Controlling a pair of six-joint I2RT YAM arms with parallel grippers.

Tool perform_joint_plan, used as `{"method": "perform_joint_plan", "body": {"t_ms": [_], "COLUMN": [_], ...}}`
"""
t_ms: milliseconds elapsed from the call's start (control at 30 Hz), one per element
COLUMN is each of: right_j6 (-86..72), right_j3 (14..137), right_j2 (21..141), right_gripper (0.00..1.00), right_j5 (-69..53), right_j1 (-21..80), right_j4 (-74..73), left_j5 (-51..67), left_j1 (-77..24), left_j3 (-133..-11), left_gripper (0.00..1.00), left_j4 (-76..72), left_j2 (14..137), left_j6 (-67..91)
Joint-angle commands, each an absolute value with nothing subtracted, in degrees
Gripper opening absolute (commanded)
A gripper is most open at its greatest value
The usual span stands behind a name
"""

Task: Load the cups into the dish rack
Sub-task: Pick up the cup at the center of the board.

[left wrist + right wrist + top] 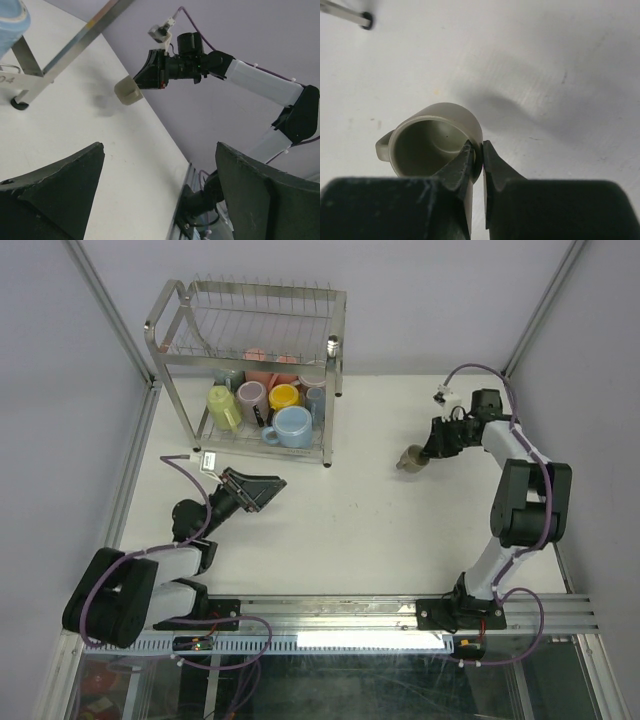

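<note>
My left gripper [270, 493] hangs empty over the white desk [340, 520], fingers spread wide. Beyond it stands the dish rack [172, 352], with cups [292, 426] on its lower shelf. Rightward, my right gripper [478, 150] pinches the olive cup [440, 120] by its rim. Pale walls [430, 300] surround us.

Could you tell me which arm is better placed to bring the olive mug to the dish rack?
Right: the right claw grips the olive mug by its rim; the left claw is open and empty.
</note>
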State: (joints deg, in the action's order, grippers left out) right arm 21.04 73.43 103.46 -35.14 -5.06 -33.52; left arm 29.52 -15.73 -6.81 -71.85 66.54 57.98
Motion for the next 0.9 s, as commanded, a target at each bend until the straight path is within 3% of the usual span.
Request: {"method": "perform_joint_plan", "body": {"t_ms": [0, 167, 367, 733, 867], "right_j6": [21.45, 22.33, 24.71, 24.81, 15.13], "right_j3": [70.3, 65.66, 64.89, 59.8, 56.98], "right_j2": [91.34, 83.27, 79.02, 72.25, 70.53], "right_gripper": [0.0, 0.0, 0.0, 0.0, 0.0], "right_j5": [-53.42, -63.57, -74.22, -80.14, -80.83], "right_j1": [-5.96, -5.98, -5.73, -0.26, 1.0], "right_j4": [-27.36, -20.0, -16.3, -3.59, 6.94], "left_j5": [33.43, 32.43, 27.02, 10.45, 7.95], "left_j1": [-17.64, -24.79, -31.73, -44.4, -47.6], "left_j3": [-6.98, -10.75, -13.48, -19.39, -24.36], "left_gripper": [0.9, 0.86, 0.86, 0.86, 0.85], "left_j4": [-92.95, -99.95, -100.02, -99.31, -98.36], "left_j2": [74.55, 83.98, 85.08, 86.78, 89.14], "left_j6": [69.3, 75.29, 75.37, 79.4, 78.75]}}
